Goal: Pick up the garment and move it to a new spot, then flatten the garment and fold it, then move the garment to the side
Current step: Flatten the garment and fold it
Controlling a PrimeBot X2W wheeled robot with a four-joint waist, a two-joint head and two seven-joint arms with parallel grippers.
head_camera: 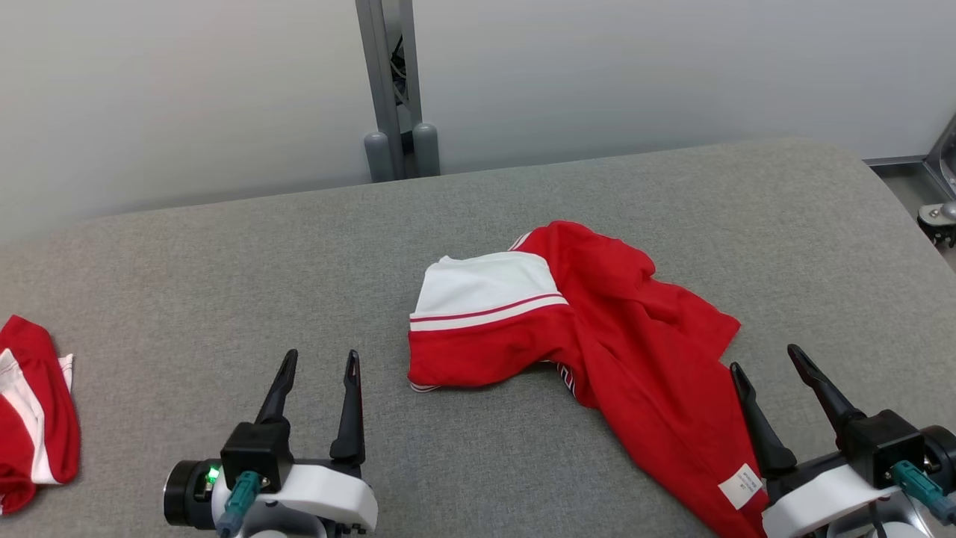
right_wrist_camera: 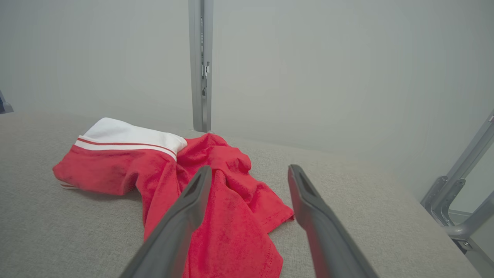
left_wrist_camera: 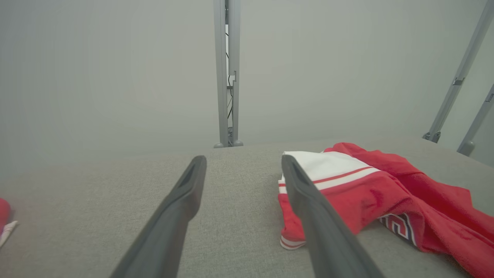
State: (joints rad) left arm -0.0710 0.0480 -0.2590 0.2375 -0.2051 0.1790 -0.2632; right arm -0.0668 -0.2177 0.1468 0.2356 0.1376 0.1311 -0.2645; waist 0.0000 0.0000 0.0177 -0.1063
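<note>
A red garment point(head_camera: 620, 351) with a white banded sleeve lies crumpled on the grey padded table point(head_camera: 224, 276), right of centre; a white label shows near its front end. The same garment point(left_wrist_camera: 370, 193) lies ahead and right in the left wrist view. My left gripper point(head_camera: 320, 357) is open at the lower left, clear of the cloth. My right gripper point(head_camera: 763, 356) is open at the lower right, just beside the garment's right edge, nothing between its fingers. In the right wrist view the garment point(right_wrist_camera: 216, 193) spreads under and left of my right gripper point(right_wrist_camera: 250, 170).
Another red and white cloth point(head_camera: 33, 418) lies at the table's left edge. A grey metal post point(head_camera: 394, 90) stands behind the table against the pale wall. Metal frame legs point(right_wrist_camera: 459, 185) stand beyond the table's right end.
</note>
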